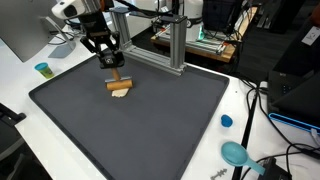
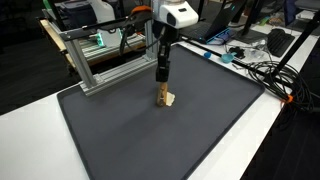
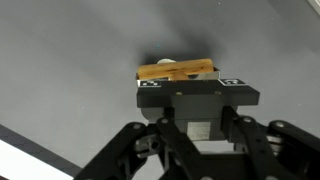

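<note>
We judge the small wooden roller (image 3: 176,71) light, stiff and not fragile, and our gripper (image 3: 197,88), clamped on its sides, has it squarely.

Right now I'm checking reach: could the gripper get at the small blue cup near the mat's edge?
Probably yes: the mat lies bare between gripper and blue cup, but the jaws are shut on a wooden roller.
</note>
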Controlling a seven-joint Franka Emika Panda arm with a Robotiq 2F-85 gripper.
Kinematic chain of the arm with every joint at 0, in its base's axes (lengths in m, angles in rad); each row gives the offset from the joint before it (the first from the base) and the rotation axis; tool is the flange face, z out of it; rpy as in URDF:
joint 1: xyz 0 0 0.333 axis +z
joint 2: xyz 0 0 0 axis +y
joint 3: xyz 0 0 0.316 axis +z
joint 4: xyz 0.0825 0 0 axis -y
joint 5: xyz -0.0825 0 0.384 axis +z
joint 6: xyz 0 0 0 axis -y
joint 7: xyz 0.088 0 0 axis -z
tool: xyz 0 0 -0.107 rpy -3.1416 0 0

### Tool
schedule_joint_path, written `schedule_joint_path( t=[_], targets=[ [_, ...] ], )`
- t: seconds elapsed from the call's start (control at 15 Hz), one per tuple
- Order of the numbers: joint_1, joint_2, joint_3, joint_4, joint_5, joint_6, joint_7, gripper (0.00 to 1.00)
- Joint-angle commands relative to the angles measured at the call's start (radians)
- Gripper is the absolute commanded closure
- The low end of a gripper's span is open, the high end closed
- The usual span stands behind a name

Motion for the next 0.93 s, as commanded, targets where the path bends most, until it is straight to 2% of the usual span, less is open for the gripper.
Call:
schedule_joint_path(
  t=[0.0,0.33,0.87],
  targets=[
    [-0.004,0.046,0.007,0.029,-0.014,0.015,0.008,0.78],
    [-0.016,0.08,0.034,0.068,0.035,0.027,-0.029,0.78],
    [-0.005,0.096,0.069,0.078,0.037,0.046,-0.056,0.78]
  ],
)
